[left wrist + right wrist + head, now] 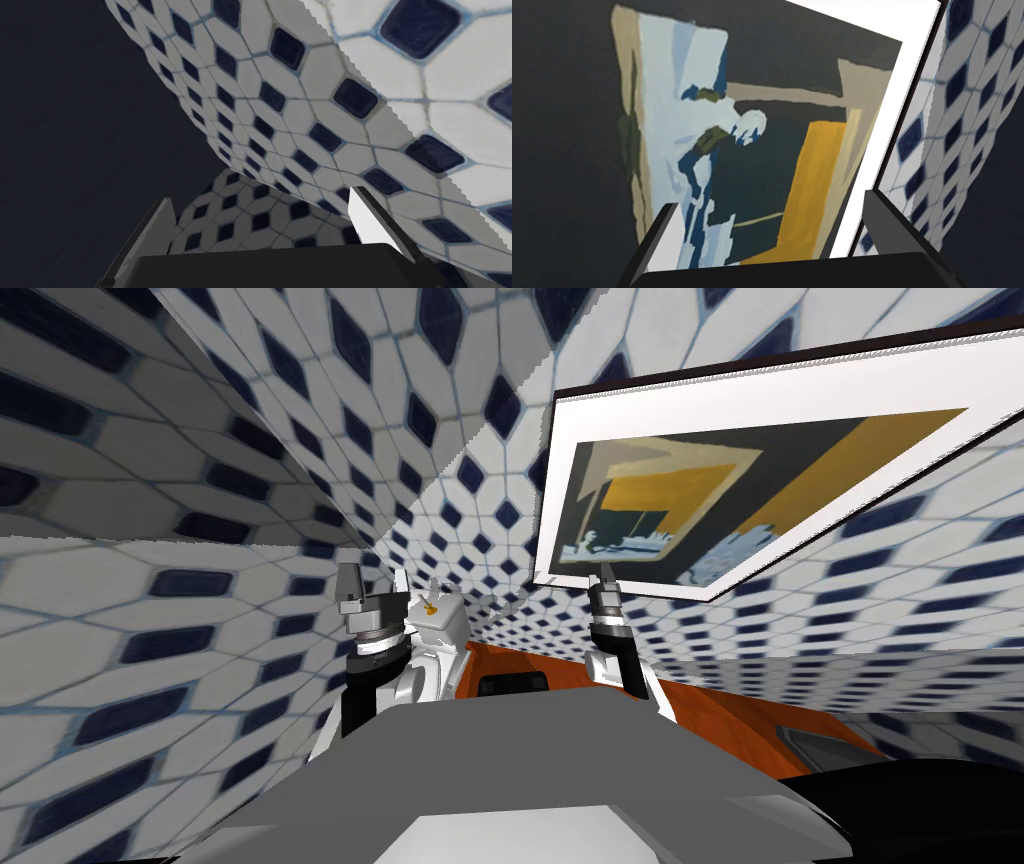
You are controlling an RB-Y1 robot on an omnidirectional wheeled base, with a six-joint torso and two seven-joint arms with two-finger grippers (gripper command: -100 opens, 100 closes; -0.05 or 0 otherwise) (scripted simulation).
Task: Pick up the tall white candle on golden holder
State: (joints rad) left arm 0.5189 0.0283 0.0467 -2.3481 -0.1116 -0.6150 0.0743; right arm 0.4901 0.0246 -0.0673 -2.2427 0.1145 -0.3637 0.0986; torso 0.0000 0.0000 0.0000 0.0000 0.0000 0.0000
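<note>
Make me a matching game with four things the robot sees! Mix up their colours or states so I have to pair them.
Things:
1. left gripper
2. framed picture
3. wall tiles
4. flat surface below the picture

Matches:
A. white with dark blue diamonds
B. orange-brown
C. fingers open, nothing between them
D. yellow and dark patches inside a white border

Pairs: 1-C, 2-D, 3-A, 4-B
</note>
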